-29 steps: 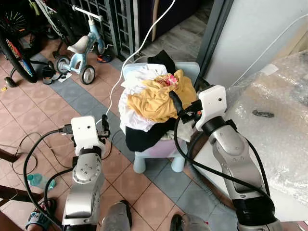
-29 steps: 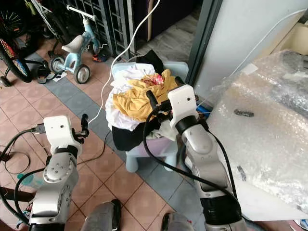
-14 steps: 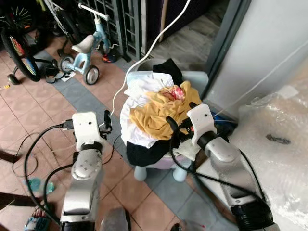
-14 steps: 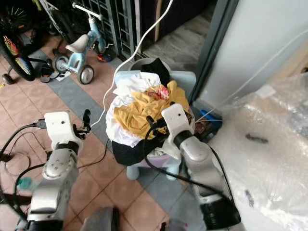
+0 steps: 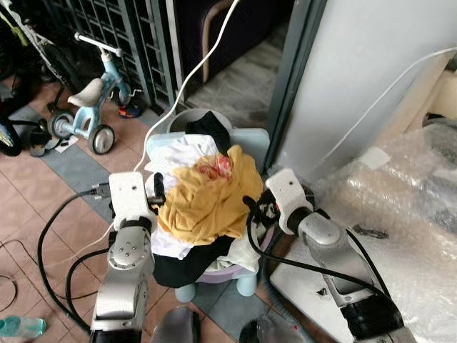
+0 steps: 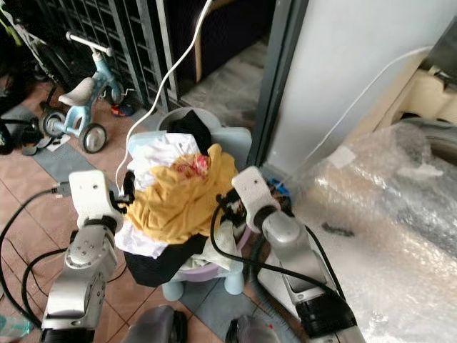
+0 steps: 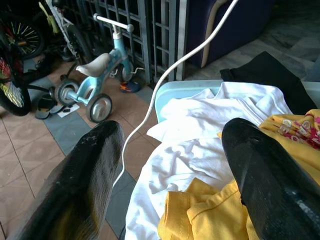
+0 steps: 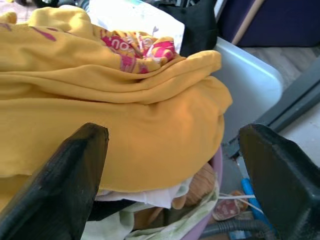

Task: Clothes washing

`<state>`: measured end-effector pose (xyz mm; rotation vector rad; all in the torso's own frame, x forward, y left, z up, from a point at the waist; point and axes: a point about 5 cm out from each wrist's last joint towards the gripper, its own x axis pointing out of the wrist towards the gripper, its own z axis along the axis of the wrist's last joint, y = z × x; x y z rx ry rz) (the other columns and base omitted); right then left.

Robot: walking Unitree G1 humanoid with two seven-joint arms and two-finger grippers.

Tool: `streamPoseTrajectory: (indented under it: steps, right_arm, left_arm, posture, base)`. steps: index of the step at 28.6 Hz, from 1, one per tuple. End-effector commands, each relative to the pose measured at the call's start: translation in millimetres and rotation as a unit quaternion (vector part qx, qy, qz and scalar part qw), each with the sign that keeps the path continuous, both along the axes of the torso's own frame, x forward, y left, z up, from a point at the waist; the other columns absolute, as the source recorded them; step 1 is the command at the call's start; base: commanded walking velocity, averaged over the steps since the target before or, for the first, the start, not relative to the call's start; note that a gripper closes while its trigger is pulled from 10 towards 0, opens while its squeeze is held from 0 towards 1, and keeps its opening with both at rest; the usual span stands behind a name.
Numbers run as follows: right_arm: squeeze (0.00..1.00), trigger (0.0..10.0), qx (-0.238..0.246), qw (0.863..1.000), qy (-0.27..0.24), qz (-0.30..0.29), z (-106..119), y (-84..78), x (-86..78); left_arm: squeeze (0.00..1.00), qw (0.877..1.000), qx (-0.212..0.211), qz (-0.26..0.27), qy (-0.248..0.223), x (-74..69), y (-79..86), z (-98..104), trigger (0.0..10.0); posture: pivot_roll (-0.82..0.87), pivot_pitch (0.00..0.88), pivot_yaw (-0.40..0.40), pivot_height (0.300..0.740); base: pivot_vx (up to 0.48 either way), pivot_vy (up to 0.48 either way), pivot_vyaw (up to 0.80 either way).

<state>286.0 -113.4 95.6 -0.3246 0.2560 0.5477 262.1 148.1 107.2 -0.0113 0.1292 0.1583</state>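
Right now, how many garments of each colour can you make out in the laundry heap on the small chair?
Yellow garment with pink print: 1
White cloth: at least 1
Black cloth: at least 1, maybe 2, with more black low on the heap
Total: at least 3; folds hide any exact count

1. A light blue tricycle [image 5: 86, 107] stands on the tiled floor [image 5: 43, 193], beside a dark metal grille [image 5: 136, 43].
2. A white cable [image 5: 187, 78] runs down from above, past the grille.
3. Bubble wrap [image 5: 400, 214] covers a bulky shape near a grey wall [image 5: 357, 78].
4. A plastic bottle [image 5: 18, 326] lies on the floor tiles.
5. Black cables [image 5: 53, 236] loop across the floor.
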Motion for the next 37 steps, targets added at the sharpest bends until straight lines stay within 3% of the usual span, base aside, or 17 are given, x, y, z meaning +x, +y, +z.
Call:
streamPoseTrajectory:
  steps: [1,11,16,19,24,29,37]
  right_arm:
    - [0.0,10.0,0.014,1.0,-0.012,0.006,5,-0.4,1.3]
    - [0.0,10.0,0.043,0.998,-0.04,-0.011,16,1.9,6.5]
    - [0.0,10.0,0.108,0.987,-0.077,-0.094,33,-5.6,16.1]
    - [0.0,10.0,0.123,0.983,-0.078,-0.114,36,-8.4,18.0]
    - [0.0,10.0,0.119,0.982,-0.085,-0.117,40,-15.1,19.5]
    - [0.0,10.0,0.108,0.979,-0.067,-0.161,33,-25.5,18.1]
    - [0.0,10.0,0.1,0.98,-0.036,-0.167,20,-22.0,9.3]
  left_arm:
    - [0.0,1.0,-0.003,0.008,0.011,-2.6,2.7,0,10.0]
    - [0.0,1.0,-0.002,0.007,0.012,-2.7,5.9,1,10.0]
    - [0.0,1.0,0.002,0.003,0.019,-0.8,6.7,2,10.0]
    - [0.0,1.0,0.009,-0.001,0.015,0.6,7.5,3,10.0]
    - [0.0,1.0,0.01,-0.006,0.02,1.5,7.4,1,10.0]
    - [0.0,1.0,0.016,-0.005,0.023,2.9,7.3,2,10.0]
    - [0.0,0.999,0.031,-0.007,0.029,1.9,10.1,3,10.0]
  posture:
    - [0.07,0.123,0.011,0.728]
    - [0.08,0.128,0.017,0.728]
    - [0.07,0.14,0.03,0.728]
    - [0.07,0.137,0.038,0.728]
    - [0.06,0.128,0.045,0.728]
    - [0.06,0.113,0.076,0.728]
    - [0.06,0.123,0.104,0.728]
  base:
    - [0.0,0.0,0.0]
    - [0.0,0.336,0.0]
    - [0.0,0.48,0.0]
    - [0.0,0.32,0.0]
    - [0.0,0.221,0.0]
    - [0.0,0.0,0.0]
    - [0.0,0.0,0.0]
